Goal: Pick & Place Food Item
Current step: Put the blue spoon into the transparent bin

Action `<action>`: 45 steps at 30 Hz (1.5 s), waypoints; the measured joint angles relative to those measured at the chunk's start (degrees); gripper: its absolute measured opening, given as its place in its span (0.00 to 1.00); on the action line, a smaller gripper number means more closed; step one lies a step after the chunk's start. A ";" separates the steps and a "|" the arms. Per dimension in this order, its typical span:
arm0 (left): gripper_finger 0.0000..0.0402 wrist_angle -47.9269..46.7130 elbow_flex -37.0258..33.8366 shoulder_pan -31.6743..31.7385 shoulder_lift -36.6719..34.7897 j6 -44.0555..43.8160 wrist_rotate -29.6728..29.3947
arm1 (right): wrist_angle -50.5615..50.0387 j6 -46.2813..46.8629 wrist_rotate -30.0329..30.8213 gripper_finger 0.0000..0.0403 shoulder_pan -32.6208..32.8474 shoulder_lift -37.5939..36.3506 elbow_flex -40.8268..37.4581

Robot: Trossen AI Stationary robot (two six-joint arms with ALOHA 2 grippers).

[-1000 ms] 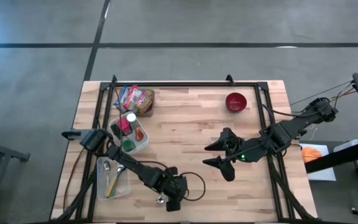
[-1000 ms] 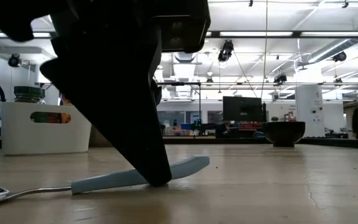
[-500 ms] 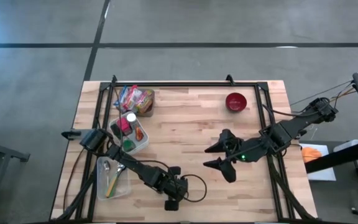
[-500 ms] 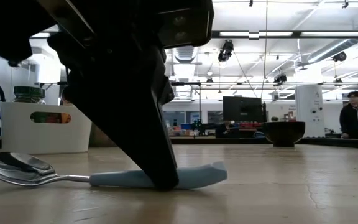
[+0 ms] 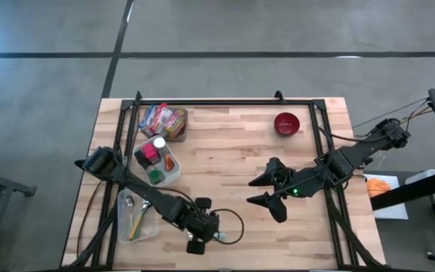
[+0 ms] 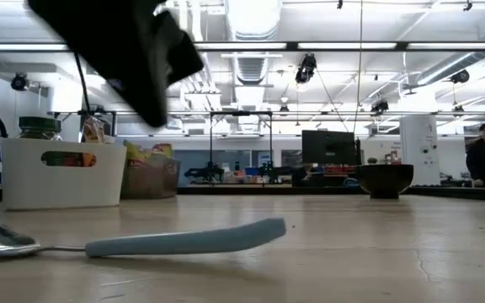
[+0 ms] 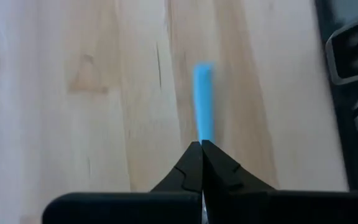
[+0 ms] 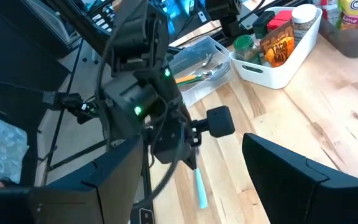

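Near the table's front edge, the blue-handled metal spoon (image 6: pixel 141 243) lies flat beneath the raised left gripper (image 7: pixel 201 149), jaws shut empty. Mid-table, the right gripper (image 5: pixel 266 189) hovers open.

Spoon (image 6: pixel 141 244) flat on tabletop (image 5: pixel 232 151) near front edge; bowl (image 5: pixel 286 123) far right; bins (image 5: pixel 157 160) along left side.

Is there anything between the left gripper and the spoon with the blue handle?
Nothing visible does. The left gripper, jaws shut, hangs above the spoon, which lies flat on the wooden table. Only open air separates them.
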 joint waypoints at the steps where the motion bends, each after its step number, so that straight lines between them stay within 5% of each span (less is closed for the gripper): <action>1: 0.01 0.04 -0.52 -0.01 -0.16 -0.15 0.01 | -0.01 0.00 -0.01 0.67 0.01 0.00 0.00; 7: 0.03 -1.13 -2.02 -0.61 -0.71 -2.34 0.66 | 0.02 0.00 -0.01 0.67 0.00 0.00 0.00; 16: 0.43 -3.30 -5.57 -4.27 -1.17 5.94 1.79 | 0.03 0.00 -0.01 0.67 0.01 0.02 0.00; 21: 0.55 -1.39 -6.88 -5.13 -1.08 6.52 1.76 | 0.02 -0.02 0.01 0.67 0.02 0.02 0.00; 45: 0.55 17.04 -16.60 -5.39 -0.99 4.55 -2.63 | 0.04 -0.02 0.01 0.67 0.00 0.04 0.00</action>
